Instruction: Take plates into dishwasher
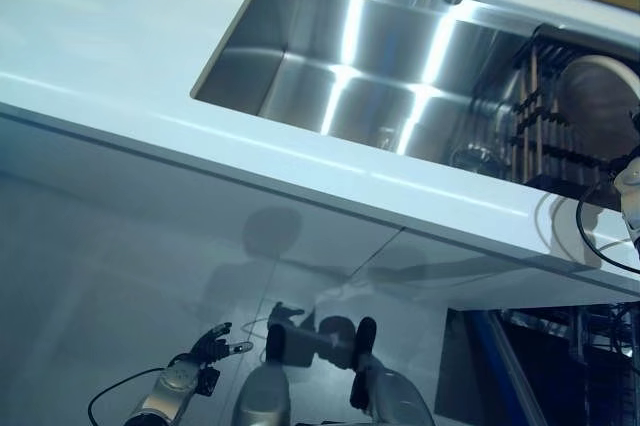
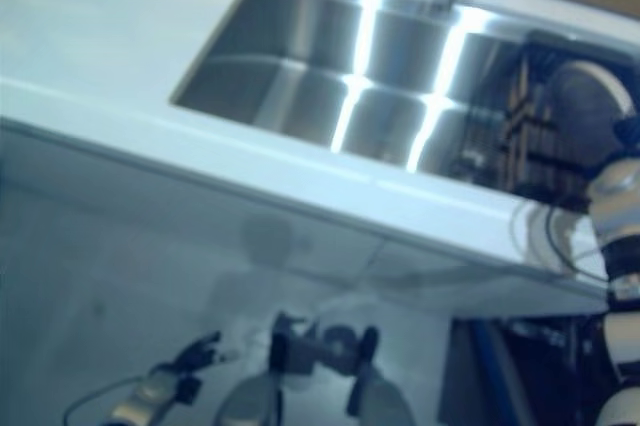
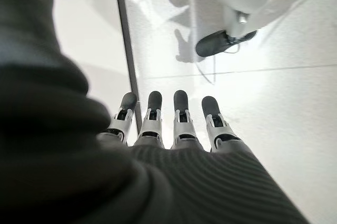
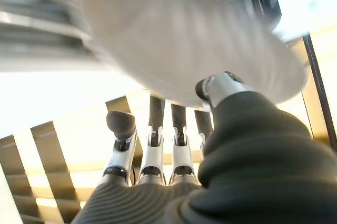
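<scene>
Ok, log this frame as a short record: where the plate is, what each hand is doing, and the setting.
plate: white, at the right hand, over the dark rack in the sink
right hand: fingers under the plate, thumb against its rim
left hand: hangs low by the cabinet front, fingers straight, holding nothing
sink: steel, set in a pale counter

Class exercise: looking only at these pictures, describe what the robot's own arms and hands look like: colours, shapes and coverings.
Each arm is smooth silver-grey metal. The left hand has a row of slim silver fingers ending in rounded dark tips, and a dark ribbed cover wraps the back of the hand and wrist. The right hand looks the same: silver fingers, dark tips, ribbed dark cover.
</scene>
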